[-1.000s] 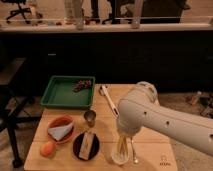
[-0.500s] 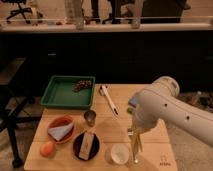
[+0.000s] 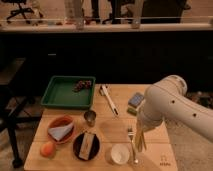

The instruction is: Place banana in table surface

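Observation:
The banana is slim and pale yellow. It hangs almost upright from my gripper, just right of the fork, with its lower end seen against the table surface. The gripper is shut on the banana's upper end and points down over the front right part of the table. My white arm comes in from the right and hides most of the gripper. I cannot tell whether the banana's tip touches the wood.
A green tray with grapes stands at the back left. A white utensil, a sponge, a metal cup, an orange bowl, an orange fruit, a dark plate and a white cup are on the table.
The arm has swung to the right, carrying the banana from over the white cup to the right of the fork.

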`<state>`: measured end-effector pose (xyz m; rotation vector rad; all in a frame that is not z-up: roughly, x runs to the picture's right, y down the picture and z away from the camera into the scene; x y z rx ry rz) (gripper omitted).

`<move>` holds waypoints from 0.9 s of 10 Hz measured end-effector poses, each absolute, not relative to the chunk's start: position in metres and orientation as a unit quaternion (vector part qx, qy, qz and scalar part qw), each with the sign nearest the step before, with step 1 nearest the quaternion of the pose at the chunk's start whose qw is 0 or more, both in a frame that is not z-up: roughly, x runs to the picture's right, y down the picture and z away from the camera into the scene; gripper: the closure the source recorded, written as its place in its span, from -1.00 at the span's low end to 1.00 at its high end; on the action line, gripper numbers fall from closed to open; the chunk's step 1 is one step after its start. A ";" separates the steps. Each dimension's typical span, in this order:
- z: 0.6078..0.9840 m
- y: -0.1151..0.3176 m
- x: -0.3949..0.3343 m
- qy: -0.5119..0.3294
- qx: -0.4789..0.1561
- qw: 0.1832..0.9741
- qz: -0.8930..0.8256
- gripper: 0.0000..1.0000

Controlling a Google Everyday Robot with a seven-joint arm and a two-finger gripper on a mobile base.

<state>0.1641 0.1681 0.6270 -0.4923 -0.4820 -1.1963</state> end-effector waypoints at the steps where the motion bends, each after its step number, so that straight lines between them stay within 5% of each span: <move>1: 0.627 0.168 0.164 -0.222 -0.227 0.771 -0.552 1.00; 9: 0.618 0.184 0.175 -0.232 -0.240 0.771 -0.542 1.00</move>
